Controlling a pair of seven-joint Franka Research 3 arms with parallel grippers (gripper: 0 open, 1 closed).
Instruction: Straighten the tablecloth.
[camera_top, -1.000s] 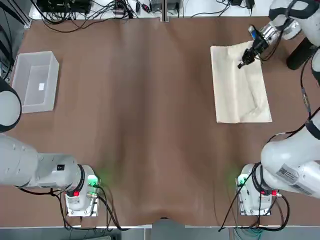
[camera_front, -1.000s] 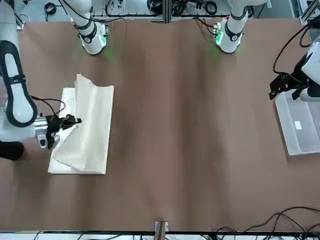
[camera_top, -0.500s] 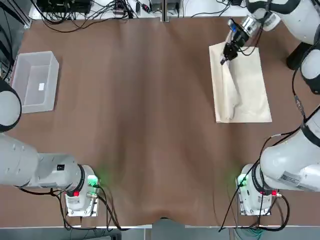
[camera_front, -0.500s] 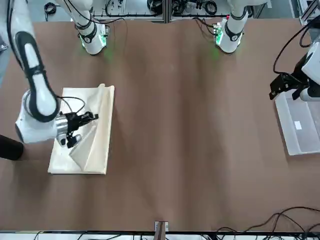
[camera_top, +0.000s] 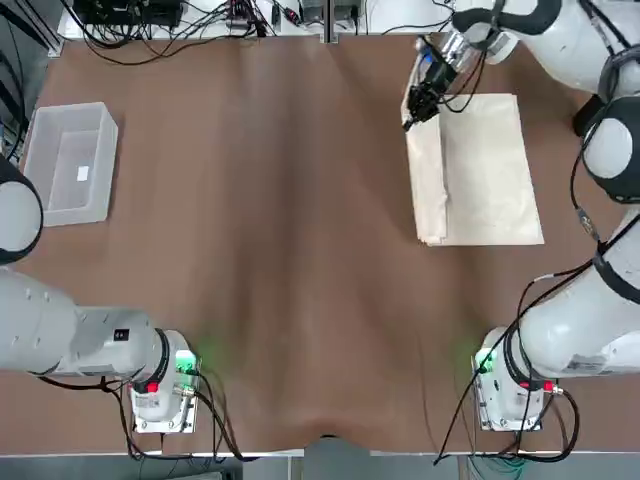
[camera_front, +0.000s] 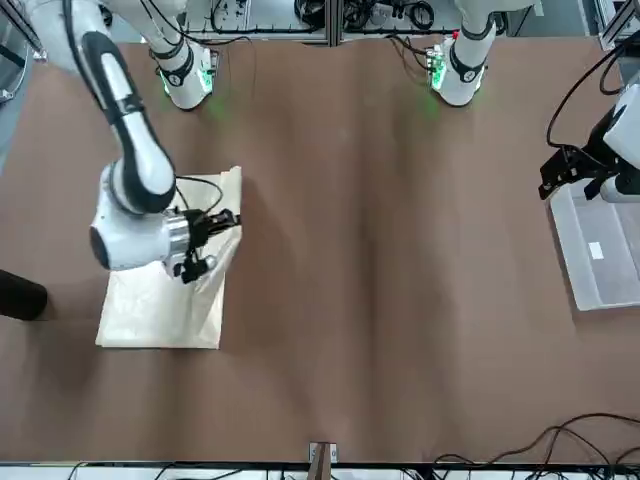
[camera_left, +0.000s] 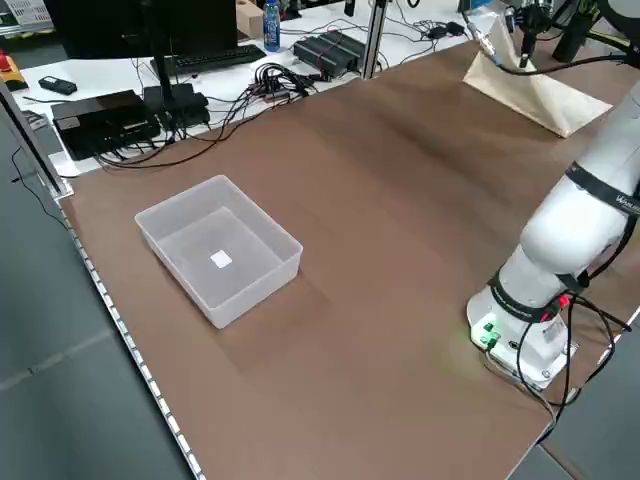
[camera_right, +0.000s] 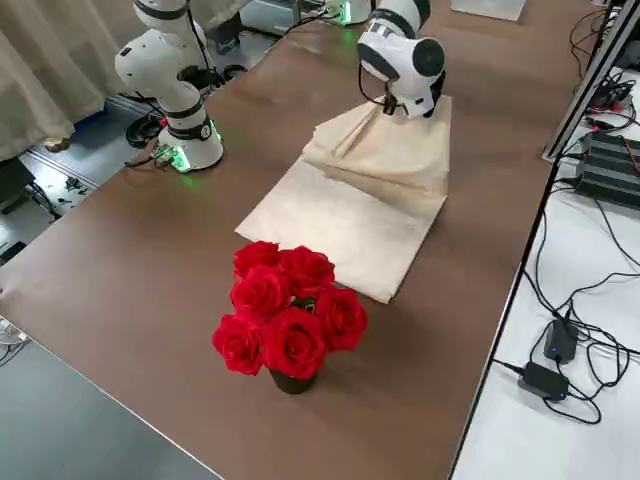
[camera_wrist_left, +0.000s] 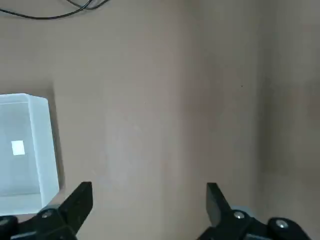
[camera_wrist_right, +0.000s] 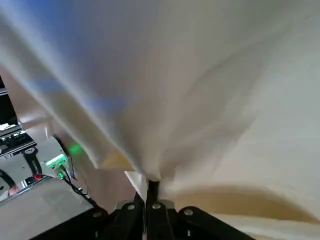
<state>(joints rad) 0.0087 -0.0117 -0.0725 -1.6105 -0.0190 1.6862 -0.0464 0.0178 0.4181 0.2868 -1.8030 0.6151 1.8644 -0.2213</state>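
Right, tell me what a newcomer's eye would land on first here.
Probably the bunch of bright red roses in a dark pot, standing on the brown-covered table at the robot's right, beyond the tablecloth. Next, the right gripper, shut on the cream cloth and lifting part of it in a fold. The clear plastic bin stands out too, over on the robot's left side.

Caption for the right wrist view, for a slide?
Right gripper, fingers shut, gripping a gathered edge of the cream tablecloth.
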